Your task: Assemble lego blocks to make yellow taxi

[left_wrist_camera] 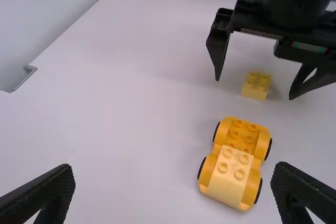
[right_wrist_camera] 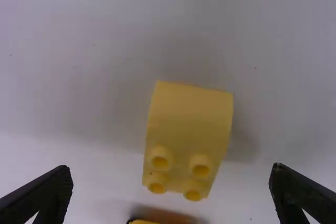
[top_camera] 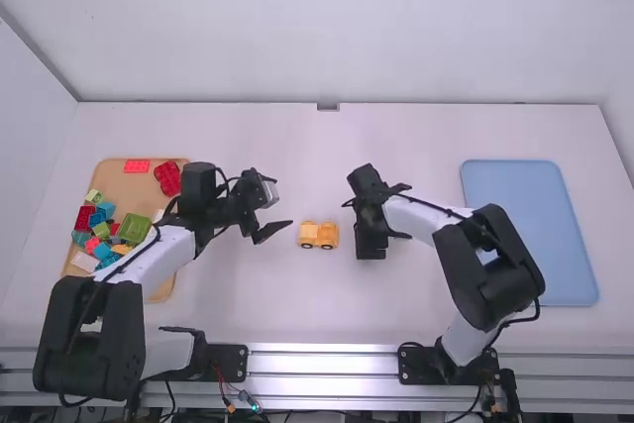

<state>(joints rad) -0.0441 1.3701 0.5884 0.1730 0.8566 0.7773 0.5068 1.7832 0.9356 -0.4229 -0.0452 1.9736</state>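
Left gripper [top_camera: 284,202] is at the left of the orange-yellow wheeled car [top_camera: 318,235]. Right gripper [top_camera: 372,220] is low over the table on the car's right. In the left wrist view the car [left_wrist_camera: 243,134] carries a lighter yellow block [left_wrist_camera: 229,174] on one end, and my left gripper [left_wrist_camera: 173,174] is open and holds nothing. Beyond it, a loose yellow block [left_wrist_camera: 256,85] rests on the table between the right gripper's parted fingers. The right wrist view has this studded, curved block [right_wrist_camera: 190,121] ahead of my open right gripper [right_wrist_camera: 170,171], touched by neither finger.
A wooden tray [top_camera: 166,289] with red, green, blue and other bricks lies at the far left, partly behind the left arm. A blue tray [top_camera: 535,215] is at the right, its near-left part behind the right arm. The white table [top_camera: 317,304] runs between them.
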